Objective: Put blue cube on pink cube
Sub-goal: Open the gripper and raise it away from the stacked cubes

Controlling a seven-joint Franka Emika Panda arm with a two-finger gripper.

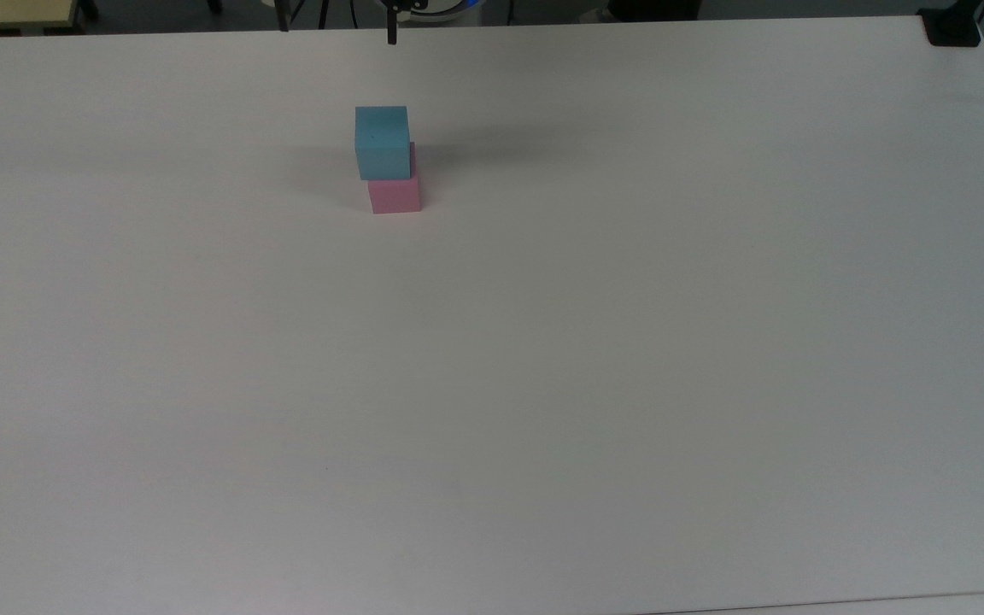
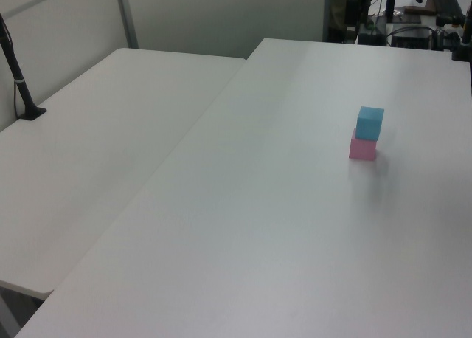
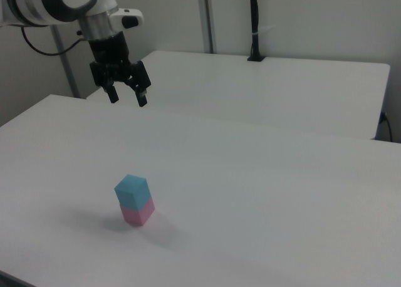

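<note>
The sky-blue cube [image 1: 382, 141] rests on top of the pink cube [image 1: 395, 195], set slightly askew, on the white table [image 1: 543, 359]. In the left view the blue cube [image 2: 370, 122] covers only the top of the pink cube [image 2: 362, 149]. The right view shows the blue cube [image 3: 132, 190] stacked on the pink cube [image 3: 139, 213] near the front. My gripper [image 3: 129, 100] hangs open and holds nothing, high above the table and well clear of the stack. Its fingers point down.
A second white table [image 2: 96, 139] adjoins on the left view's left, with a black post [image 2: 21, 83] clamped at its edge. A black clamp [image 1: 953, 26] sits at the top view's upper right corner. Cables and equipment [image 2: 413, 13] stand beyond the far edge.
</note>
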